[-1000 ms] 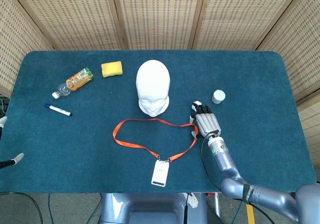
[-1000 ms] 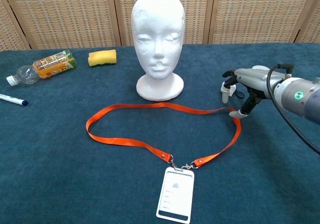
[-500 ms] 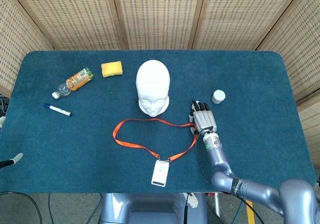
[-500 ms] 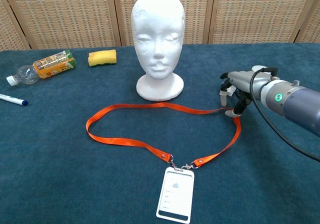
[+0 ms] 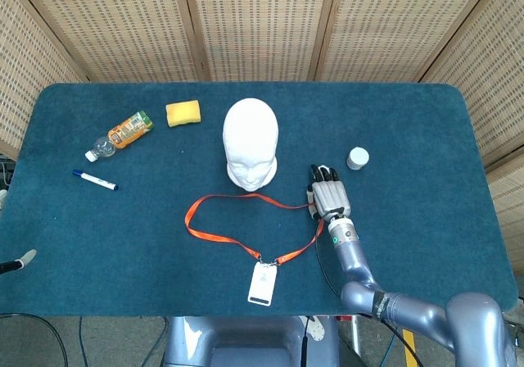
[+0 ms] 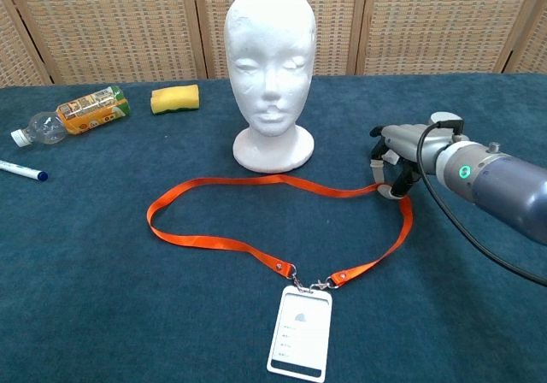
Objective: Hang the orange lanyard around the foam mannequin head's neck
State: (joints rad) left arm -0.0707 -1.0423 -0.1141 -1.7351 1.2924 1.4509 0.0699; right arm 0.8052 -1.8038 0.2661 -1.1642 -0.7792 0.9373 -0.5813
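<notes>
Right hand: palm down, low over the blue table [image 5: 426,146], fingers a little apart and bent down, closing on the strap; fingertips at the right bend of the strap.
Left hand: only fingers seen, at the left edge of the head view.
Orange lanyard [image 5: 246,240] [image 6: 248,246]: flat on the cloth in an open loop, white badge holder [image 5: 262,285] [image 6: 300,331] clipped at its near end.
Foam mannequin head [image 5: 250,144] [image 6: 271,67]: upright just behind the loop, neck bare.
Beyond: small white jar [image 5: 358,158]; yellow sponge [image 5: 183,113] [image 6: 174,99], lying bottle [image 5: 121,134] [image 6: 70,115], marker pen [image 5: 95,179] [image 6: 21,171] on the left.
</notes>
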